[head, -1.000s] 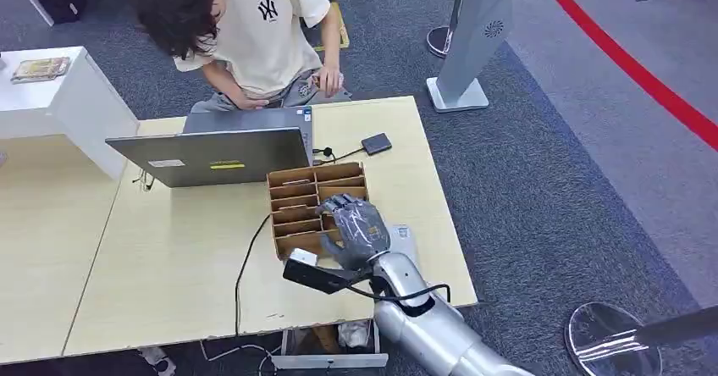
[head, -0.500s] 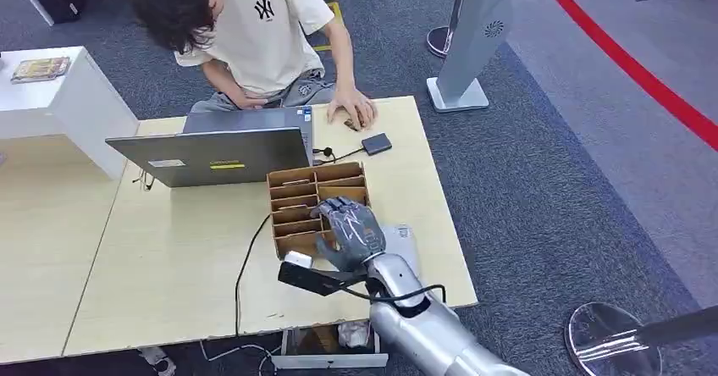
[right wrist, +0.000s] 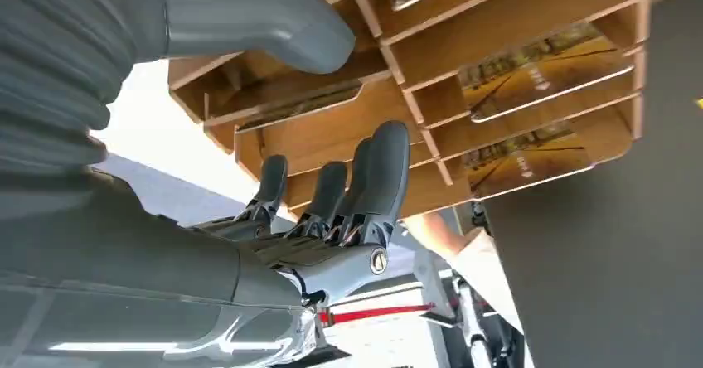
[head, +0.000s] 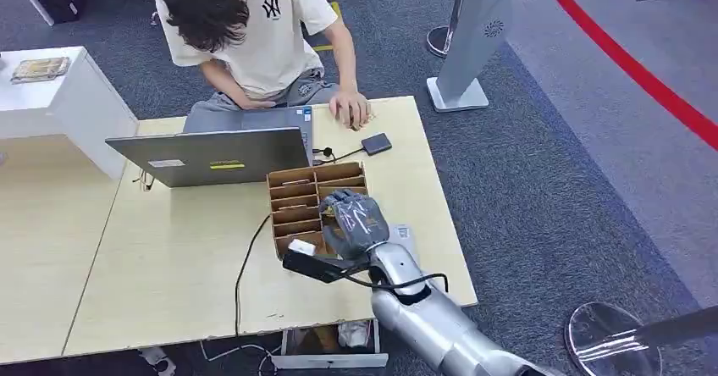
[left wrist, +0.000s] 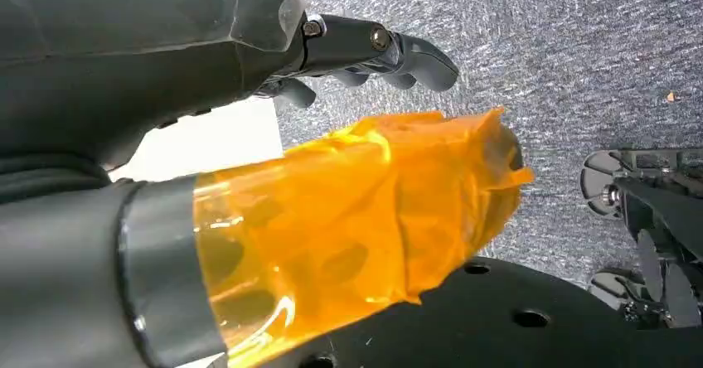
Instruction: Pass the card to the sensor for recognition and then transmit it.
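A pale wooden bench [head: 169, 266] carries a grey laptop [head: 212, 152] and, beside it, a brown cardboard organiser [head: 296, 202] of thin slotted compartments. Flat printed cards [right wrist: 539, 70] lie in several slots. The right hand [head: 356, 223], grey and ribbed, hovers over the organiser's near compartments, its dark fingers [right wrist: 377, 177] bent, close together, gripping nothing. The left hand [left wrist: 249, 70] hangs over speckled carpet, fingers loosely apart, its thumb wrapped in glossy orange film

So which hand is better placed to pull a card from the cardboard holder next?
The right hand: it sits directly over the cardboard card holder on the table, fingers bent toward the slots holding cards. The left hand points at carpeted floor, away from the table.
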### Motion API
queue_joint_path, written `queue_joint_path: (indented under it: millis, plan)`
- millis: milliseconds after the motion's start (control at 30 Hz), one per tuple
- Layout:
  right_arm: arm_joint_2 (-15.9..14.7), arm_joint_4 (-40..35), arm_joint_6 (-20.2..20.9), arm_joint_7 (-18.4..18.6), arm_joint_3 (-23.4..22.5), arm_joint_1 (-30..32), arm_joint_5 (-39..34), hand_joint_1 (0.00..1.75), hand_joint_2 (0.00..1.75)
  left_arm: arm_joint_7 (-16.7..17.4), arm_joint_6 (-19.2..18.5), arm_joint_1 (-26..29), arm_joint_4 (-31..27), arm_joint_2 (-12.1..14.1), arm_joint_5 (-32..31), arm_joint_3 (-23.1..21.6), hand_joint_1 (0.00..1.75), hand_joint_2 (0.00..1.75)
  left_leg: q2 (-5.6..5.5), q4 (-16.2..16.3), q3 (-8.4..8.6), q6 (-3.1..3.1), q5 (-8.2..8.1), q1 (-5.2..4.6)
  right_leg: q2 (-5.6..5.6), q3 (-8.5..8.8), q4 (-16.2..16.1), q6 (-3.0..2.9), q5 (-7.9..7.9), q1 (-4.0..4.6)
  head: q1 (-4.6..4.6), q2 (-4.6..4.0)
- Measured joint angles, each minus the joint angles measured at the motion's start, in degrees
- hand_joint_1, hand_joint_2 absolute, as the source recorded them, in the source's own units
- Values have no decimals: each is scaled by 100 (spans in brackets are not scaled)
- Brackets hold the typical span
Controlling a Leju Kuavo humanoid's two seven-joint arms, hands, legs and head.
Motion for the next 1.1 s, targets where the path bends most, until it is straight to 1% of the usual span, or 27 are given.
queue_joint_path:
  millis: [33,367,467,533,667,833,1100]
  plan:
    - [0,17,0,0,-9,-15,4,82,175,0,-4,0,0,0,0,0,0,0,0,0,0,0,0,0,0,0,0,0,0,0,0,0]
    - [-2,168,7,20,-92,-71,50,80,175,0,-7,0,0,2,0,0,0,0,0,0,0,0,0,0,0,0,0,0,0,0,0,0]
    - [0,190,7,22,-94,-73,50,86,175,0,-7,0,0,4,0,0,0,0,0,0,0,0,0,0,0,0,0,0,0,0,0,0]
    - [0,208,7,24,-94,-74,50,80,175,0,-7,0,0,4,0,0,0,0,0,0,0,0,0,0,0,0,0,0,0,0,0,0]
    - [0,260,11,35,-96,-74,59,82,175,2,-7,0,0,4,2,0,0,0,0,0,0,0,0,0,0,0,0,0,0,0,0,0]
    - [0,369,11,44,-125,-74,66,79,175,17,-7,0,0,2,22,0,0,0,0,0,0,0,0,0,0,0,0,0,0,0,0,0]
    - [0,555,-4,55,-230,-87,155,79,175,35,-7,0,0,2,26,0,0,0,0,0,0,0,0,0,0,0,0,0,0,0,-2,0]
